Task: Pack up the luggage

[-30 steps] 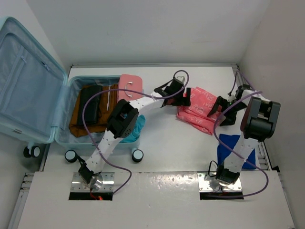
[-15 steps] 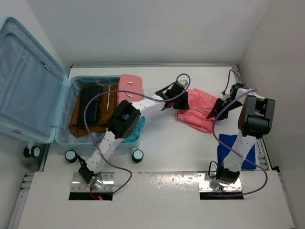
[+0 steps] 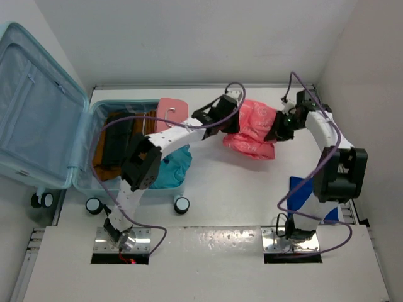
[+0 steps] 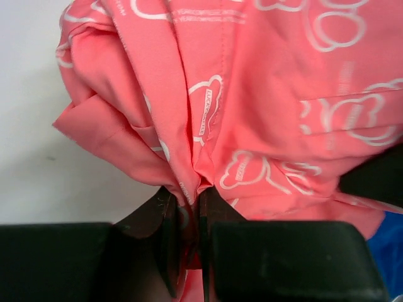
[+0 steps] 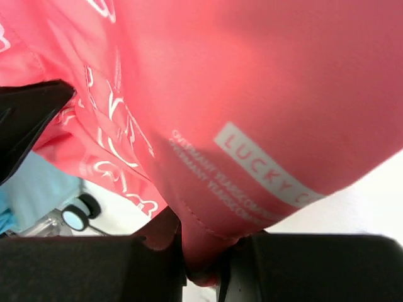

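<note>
The left pincer is pinching a gathered fold of the coral garment, its jaws nearly together with only the cloth between the fingertips. The right pincer is gripping the opposite edge of the same garment, its jaws likewise closed down onto a hem. The garment, printed with white cloud outlines, is bunching up between the two pincers over the white counter; whether its lower edge is touching the counter cannot be told.

The luggage is lying well to the left of the left pincer, its lid standing wide open and showing light blue lining. A small pink case is sitting at the luggage's right end, near the left pincer. A teal cloth is lying in the luggage nearer the arm bases than the left pincer. A blue cloth is lying on the counter on the near side of the right pincer.
</note>
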{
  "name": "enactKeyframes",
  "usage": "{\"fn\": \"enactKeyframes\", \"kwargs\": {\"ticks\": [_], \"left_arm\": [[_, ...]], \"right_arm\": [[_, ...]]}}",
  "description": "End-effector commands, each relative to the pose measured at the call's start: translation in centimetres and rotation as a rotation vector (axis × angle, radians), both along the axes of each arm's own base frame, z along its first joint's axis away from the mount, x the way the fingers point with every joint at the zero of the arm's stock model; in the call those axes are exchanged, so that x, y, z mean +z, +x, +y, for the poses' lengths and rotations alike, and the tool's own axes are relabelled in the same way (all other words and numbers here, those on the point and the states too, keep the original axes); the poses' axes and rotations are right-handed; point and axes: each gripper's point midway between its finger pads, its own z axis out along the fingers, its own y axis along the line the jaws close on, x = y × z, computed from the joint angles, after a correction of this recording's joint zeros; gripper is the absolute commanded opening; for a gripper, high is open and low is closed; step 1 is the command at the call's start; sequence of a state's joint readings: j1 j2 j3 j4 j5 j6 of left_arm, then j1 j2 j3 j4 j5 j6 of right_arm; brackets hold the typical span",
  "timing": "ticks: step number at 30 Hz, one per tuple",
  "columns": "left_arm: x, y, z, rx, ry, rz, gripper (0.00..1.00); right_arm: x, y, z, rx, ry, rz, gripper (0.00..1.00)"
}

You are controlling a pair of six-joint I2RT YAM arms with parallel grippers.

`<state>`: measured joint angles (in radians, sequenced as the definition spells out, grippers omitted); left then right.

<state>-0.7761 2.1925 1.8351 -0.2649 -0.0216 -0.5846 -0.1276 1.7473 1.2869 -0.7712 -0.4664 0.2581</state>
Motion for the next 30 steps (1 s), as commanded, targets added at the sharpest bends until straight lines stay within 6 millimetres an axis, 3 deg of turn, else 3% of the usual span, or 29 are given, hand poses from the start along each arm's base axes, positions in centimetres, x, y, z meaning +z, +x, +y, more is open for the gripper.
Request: {"fn": "enactKeyframes", "kwargs": {"ticks": [1,2,3,4,5,6,7,8,9,10,11,12,13,14,16,17,18,19,20,21,22,24,25,26,27,29,30], "left_arm": [[14.6,-1.4,0.5,-0.041,-0.14,-0.273,0.0],[16.0,-1.7,1.2,-0.032,-0.144,-0.3,0.0],[18.8,-2.3,2.2,-0.023,-0.167,-0.345,0.0],[18.9,-2.7,3.0,-0.013,-0.15,-0.349,0.0],[19.8,-2.6,4.2,0.022,-0.129,-0.377,0.0],[21.7,-2.9,6.1,0.059,-0.134,-0.399,0.0],[21.4,-2.4,8.1,0.12,-0.088,-0.413,0.0],[21.8,-2.4,9.6,0.156,-0.076,-0.421,0.0],[24.3,-3.2,11.7,0.186,-0.097,-0.462,0.0],[23.1,-3.5,13.1,0.206,-0.071,-0.448,0.0],[23.4,-3.3,15.3,0.254,-0.063,-0.458,0.0],[23.7,-3.7,16.6,0.27,-0.065,-0.464,0.0],[22.6,-4.0,18.1,0.293,-0.032,-0.459,0.0],[24.2,-4.6,21.0,0.349,-0.04,-0.486,0.0],[23.9,-5.3,23.8,0.405,-0.014,-0.483,0.0],[22.8,-5.2,26.0,0.45,0.028,-0.472,0.0],[23.4,-5.7,28.1,0.509,0.036,-0.49,0.0],[22.6,-5.9,29.8,0.544,0.07,-0.471,0.0],[21.7,-6.1,31.4,0.578,0.103,-0.451,0.0],[21.6,-5.8,33.9,0.646,0.116,-0.438,0.0],[21.4,-6.4,35.4,0.675,0.131,-0.428,0.0],[20.0,-7.3,38.4,0.728,0.174,-0.381,0.0],[19.7,-7.8,39.0,0.73,0.172,-0.372,0.0],[19.8,-9.0,39.8,0.739,0.169,-0.374,0.0],[18.7,-9.6,40.9,0.758,0.199,-0.353,0.0],[17.2,-10.8,42.1,0.777,0.235,-0.308,0.0],[16.1,-11.3,43.0,0.793,0.254,-0.276,0.0]], "right_arm": [[10.5,4.2,6.5,0.147,0.049,-0.374,0.0],[11.6,4.6,7.1,0.141,0.059,-0.4,0.0],[14.3,5.7,7.9,0.136,0.055,-0.466,0.0],[15.2,5.5,10.2,0.175,0.068,-0.487,0.0],[15.7,5.6,11.0,0.17,0.067,-0.494,0.0],[17.6,6.9,11.5,0.162,0.048,-0.545,0.0],[18.0,6.5,14.0,0.207,0.056,-0.559,0.0],[18.4,6.7,14.7,0.193,0.058,-0.558,0.0],[19.4,7.7,16.3,0.201,0.061,-0.607,0.0],[19.6,7.7,17.6,0.209,0.05,-0.618,0.0],[20.1,8.1,18.5,0.204,0.063,-0.627,0.0],[20.6,7.9,20.4,0.23,0.086,-0.641,0.0],[20.4,8.0,22.4,0.241,0.12,-0.627,0.0],[21.5,7.6,24.3,0.265,0.152,-0.647,0.0],[22.4,8.5,27.4,0.293,0.202,-0.689,0.0],[22.8,7.1,30.5,0.344,0.24,-0.695,0.0],[23.0,6.9,31.7,0.359,0.257,-0.693,0.0],[22.8,7.9,33.6,0.357,0.281,-0.689,0.0],[22.9,6.2,36.2,0.404,0.317,-0.677,0.0],[21.5,6.4,37.6,0.418,0.322,-0.651,0.0],[23.4,5.8,39.2,0.425,0.373,-0.682,0.0],[21.6,4.5,42.2,0.458,0.393,-0.641,0.0],[21.8,4.1,43.3,0.467,0.422,-0.65,0.0],[20.4,3.6,43.9,0.476,0.415,-0.624,0.0],[19.9,1.8,45.6,0.514,0.427,-0.617,0.0],[18.0,0.6,46.8,0.532,0.418,-0.584,0.0],[17.4,-1.1,48.0,0.563,0.425,-0.567,0.0]]}}
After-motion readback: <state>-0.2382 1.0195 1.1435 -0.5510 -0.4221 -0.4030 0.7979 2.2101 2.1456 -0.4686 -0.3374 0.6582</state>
